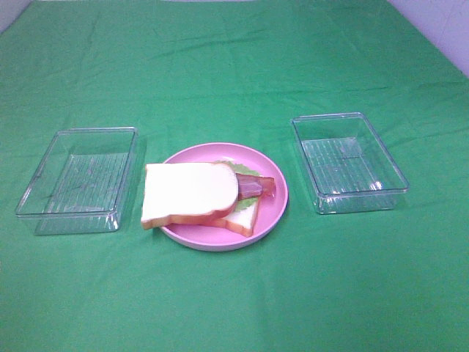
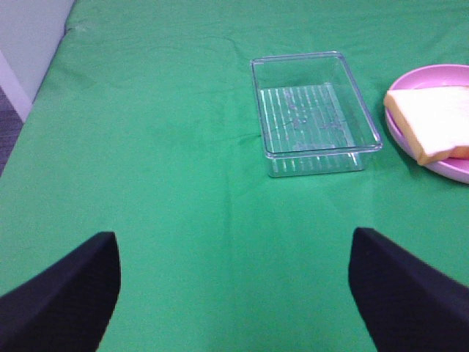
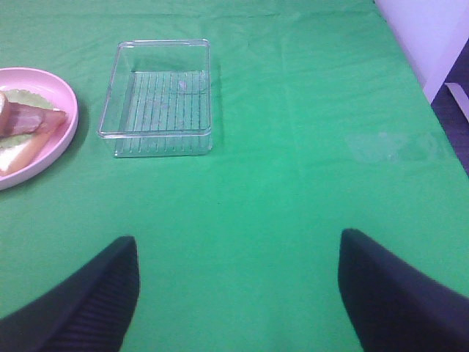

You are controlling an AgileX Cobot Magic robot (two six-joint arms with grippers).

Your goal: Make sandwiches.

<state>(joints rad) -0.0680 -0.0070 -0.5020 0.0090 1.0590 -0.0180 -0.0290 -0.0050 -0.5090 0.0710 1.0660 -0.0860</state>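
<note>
A toy sandwich [image 1: 192, 193] lies on the round pink plate [image 1: 272, 210] in the middle of the green cloth. Its top white bread slice is shifted left and overhangs the plate's rim. Under it show a pale green lettuce leaf [image 1: 251, 196], a red-brown bacon strip [image 1: 256, 184] and the bottom bread slice [image 1: 244, 217]. Ham and cheese are hidden. The sandwich also shows in the left wrist view [image 2: 434, 121] and the right wrist view [image 3: 28, 126]. My left gripper [image 2: 234, 293] and right gripper [image 3: 238, 290] are open and empty, back from the plate, out of the exterior view.
An empty clear plastic tray [image 1: 77, 179] stands left of the plate, also in the left wrist view [image 2: 315, 111]. Another empty clear tray [image 1: 347, 161] stands right of it, also in the right wrist view [image 3: 158, 97]. Green cloth [image 1: 234, 308] covers the table.
</note>
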